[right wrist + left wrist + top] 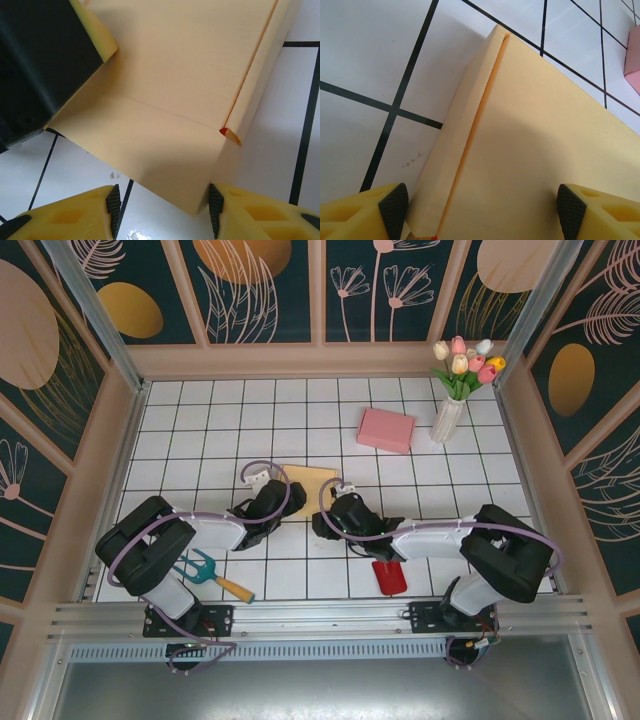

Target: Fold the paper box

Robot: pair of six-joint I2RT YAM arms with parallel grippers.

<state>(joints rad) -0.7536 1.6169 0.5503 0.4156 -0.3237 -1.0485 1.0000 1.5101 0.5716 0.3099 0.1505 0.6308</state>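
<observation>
On counter (200, 420) center, my L pincer (481, 202) sits released, spread wide, & R pincer half open, closing, over the flat yellow paper box (535, 140), nothing gripped.

The paper box (310, 478) lay on the table (200, 420) near its middle. The left gripper (276, 492) was at the box's near-left side, with its fingers (392, 205) spread either side of that end. The right gripper (163, 205) was at the box's near-right corner, which sat between its fingers (216, 202). Behind the box and to its right sat a block (386, 429), with a vase of flowers (447, 418) standing just right of that. Nearer than the box, toward the table's near edge, a hand fork (215, 575) lay to the box's left and a scoop (389, 577) to its right.
</observation>
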